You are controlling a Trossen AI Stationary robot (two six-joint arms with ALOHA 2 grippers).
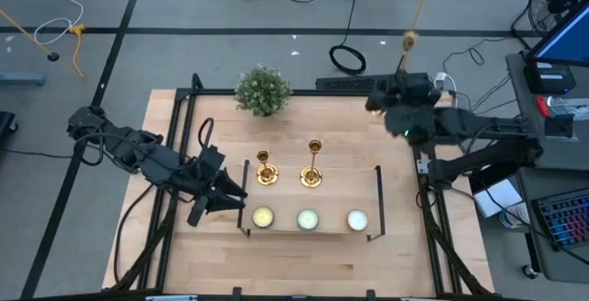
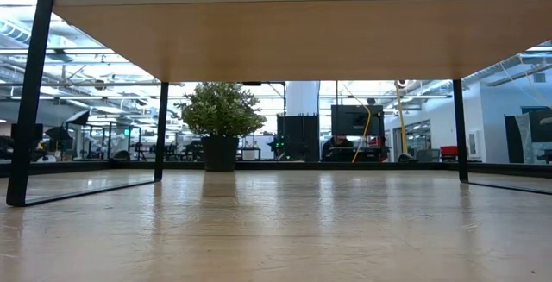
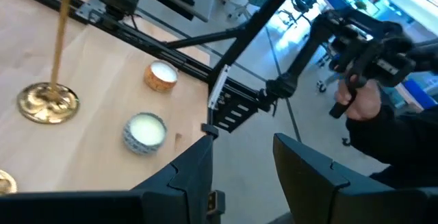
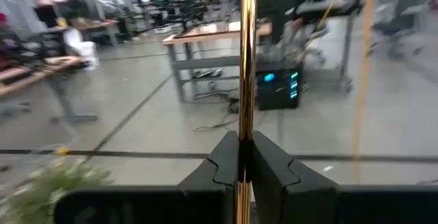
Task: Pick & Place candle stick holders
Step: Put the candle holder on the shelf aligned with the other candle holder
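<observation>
Two gold candle stick holders (image 1: 264, 170) (image 1: 313, 167) stand on their round bases on the low wooden shelf (image 1: 368, 186). The third holder (image 1: 407, 41) is in my right gripper (image 1: 396, 85), which is shut on it high over the table's far right corner. In the right wrist view its thin stem (image 4: 246, 59) runs up out of my right gripper (image 4: 244, 162). My left gripper (image 1: 225, 195) hovers open at the shelf's left end. In the left wrist view nothing sits between the fingers of my left gripper (image 3: 243, 176). My right gripper pinches the holder's thin stem (image 4: 245, 118) between its two fingers, which lie across it and point roughly level toward the table's far side. The stem rises well above the fingers. The holder is lifted clear of the table and shelf.
Three round candles (image 1: 263, 216) (image 1: 307, 218) (image 1: 357, 219) line the shelf's near edge. A bushy green plant (image 1: 262, 89) stands at the table's far side. Black frame legs (image 2: 34, 92) hold the shelf above the tabletop. A person's hand (image 3: 359, 97) shows beyond the table.
</observation>
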